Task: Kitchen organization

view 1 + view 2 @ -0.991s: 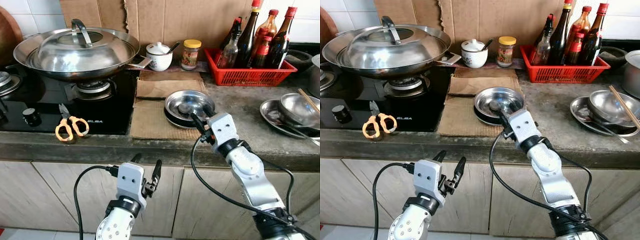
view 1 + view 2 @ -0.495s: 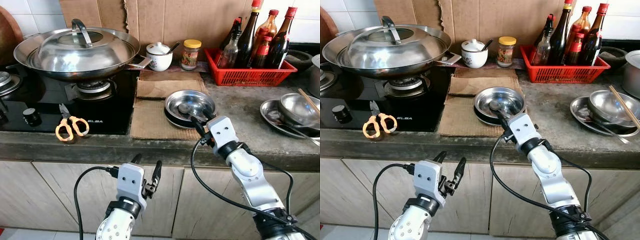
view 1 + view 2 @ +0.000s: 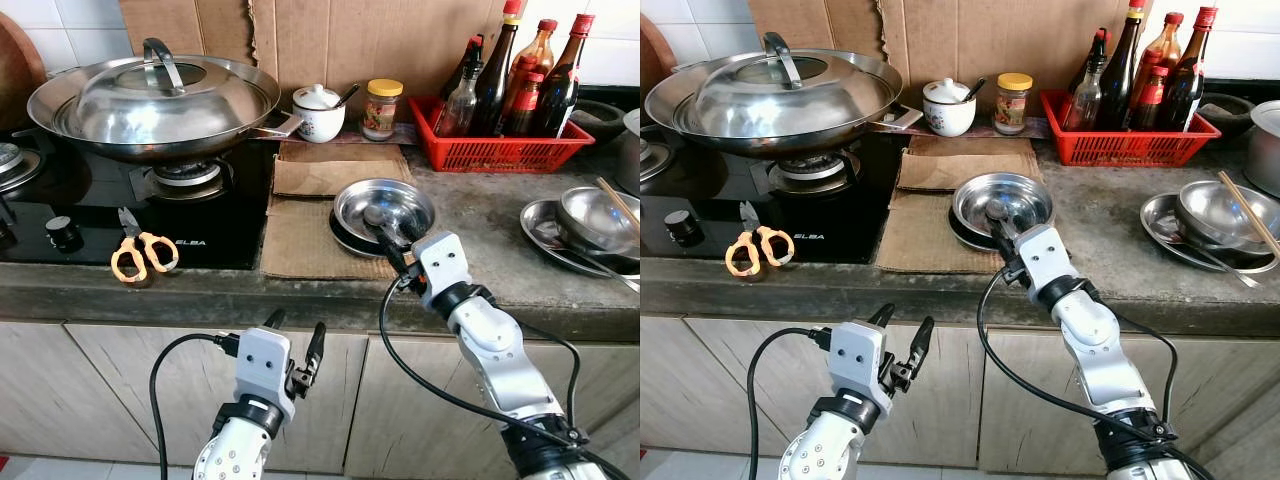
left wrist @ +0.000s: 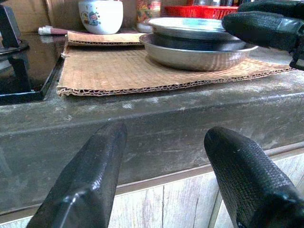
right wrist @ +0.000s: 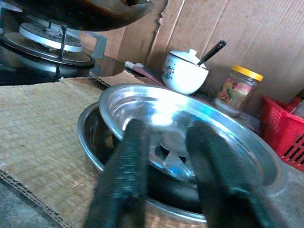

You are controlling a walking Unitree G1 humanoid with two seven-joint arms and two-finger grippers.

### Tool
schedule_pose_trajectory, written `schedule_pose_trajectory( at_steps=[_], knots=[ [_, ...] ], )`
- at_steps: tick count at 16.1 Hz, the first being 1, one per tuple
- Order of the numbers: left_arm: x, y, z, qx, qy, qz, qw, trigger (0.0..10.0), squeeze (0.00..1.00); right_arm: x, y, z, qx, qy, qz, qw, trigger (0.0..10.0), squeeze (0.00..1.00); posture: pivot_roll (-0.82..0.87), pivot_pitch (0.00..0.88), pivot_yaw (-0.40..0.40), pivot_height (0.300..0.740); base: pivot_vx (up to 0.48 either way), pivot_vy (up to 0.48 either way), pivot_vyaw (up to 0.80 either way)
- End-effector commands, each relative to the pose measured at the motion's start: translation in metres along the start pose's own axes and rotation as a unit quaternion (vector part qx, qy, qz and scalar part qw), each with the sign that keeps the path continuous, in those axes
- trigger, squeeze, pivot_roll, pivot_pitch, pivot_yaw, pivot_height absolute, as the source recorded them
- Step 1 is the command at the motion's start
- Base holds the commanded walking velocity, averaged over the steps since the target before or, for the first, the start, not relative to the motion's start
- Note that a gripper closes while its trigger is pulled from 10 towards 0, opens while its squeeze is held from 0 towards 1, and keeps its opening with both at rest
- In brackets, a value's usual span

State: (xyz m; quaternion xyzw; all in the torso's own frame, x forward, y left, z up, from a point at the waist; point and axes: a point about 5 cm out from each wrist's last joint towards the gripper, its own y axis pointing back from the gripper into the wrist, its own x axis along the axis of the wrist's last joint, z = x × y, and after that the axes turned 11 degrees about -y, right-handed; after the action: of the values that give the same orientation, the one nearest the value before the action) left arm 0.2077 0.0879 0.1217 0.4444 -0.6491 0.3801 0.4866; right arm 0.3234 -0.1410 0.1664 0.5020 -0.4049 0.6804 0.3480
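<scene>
Standing on the grey counter (image 3: 470, 225), at about 12 o'clock from the robot, is the stack of steel dishes (image 3: 385, 208), which rests on a sheet of brown cardboard (image 3: 310, 240) between the black stove (image 3: 100, 215) at 10 o'clock and the red basket (image 3: 500, 150) of bottles at 1 o'clock. The right gripper (image 3: 392, 243) is the nearer one by far: it is at the near rim of the upper dish, and in the right wrist view its two black fingers (image 5: 126, 161) stand apart, released, both reaching over the rim, so the dish lies straight ahead of it, at 12 o'clock along the fingers. I cannot tell if the fingers touch the metal. A small spoon (image 3: 372, 215) lies inside the upper dish. The stack is round, so it has no long axis, and I judge the rim edge is the place to pinch. The left gripper (image 3: 295, 345) hangs low in front of the cabinet doors, below the counter edge, with fingers spread and holding nothing; from it, the dishes lie up at about 1 o'clock.
</scene>
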Motion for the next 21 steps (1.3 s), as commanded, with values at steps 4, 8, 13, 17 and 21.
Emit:
schedule_pose_trajectory(
  at_steps=[4, 8, 13, 17, 21],
  knots=[
    [0.001, 0.0, 0.001, 0.0, -0.001, 0.001, 1.0, 10.0, 0.0, 0.005, -0.005, 0.005, -0.008, -0.008, 0.003, 1.0, 0.0, 0.0, 0.12, 0.029, -0.061, 0.74, 0.0, 0.0, 0.0],
    [0.001, -0.001, 0.0, 0.003, -0.001, 0.001, 1.0, 10.0, 0.0, 0.014, -0.011, 0.007, -0.015, -0.012, 0.02, 1.0, 0.0, 0.0, 0.12, 0.031, -0.062, 0.74, 0.0, 0.0, 0.0],
    [0.001, -0.001, -0.001, 0.005, -0.002, 0.0, 1.0, 10.0, 0.0, 0.039, -0.016, 0.005, -0.066, -0.101, 0.07, 0.99, 0.0, 0.0, 0.12, 0.03, -0.062, 0.74, 0.0, 0.0, 0.0],
    [0.0, -0.001, -0.002, 0.005, -0.003, -0.002, 1.0, 10.0, 0.0, 0.056, -0.001, -0.017, -0.09, -0.131, 0.113, 0.981, 0.0, 0.0, 0.11, 0.024, -0.054, 0.74, 0.0, 0.0, 0.0],
    [0.001, -0.003, -0.002, 0.007, -0.006, -0.001, 1.0, 10.0, 0.0, 0.065, 0.014, -0.021, -0.14, -0.138, 0.135, 0.971, 0.0, 0.0, 0.11, 0.014, -0.049, 0.74, 0.0, 0.0, 0.0]
  ],
)
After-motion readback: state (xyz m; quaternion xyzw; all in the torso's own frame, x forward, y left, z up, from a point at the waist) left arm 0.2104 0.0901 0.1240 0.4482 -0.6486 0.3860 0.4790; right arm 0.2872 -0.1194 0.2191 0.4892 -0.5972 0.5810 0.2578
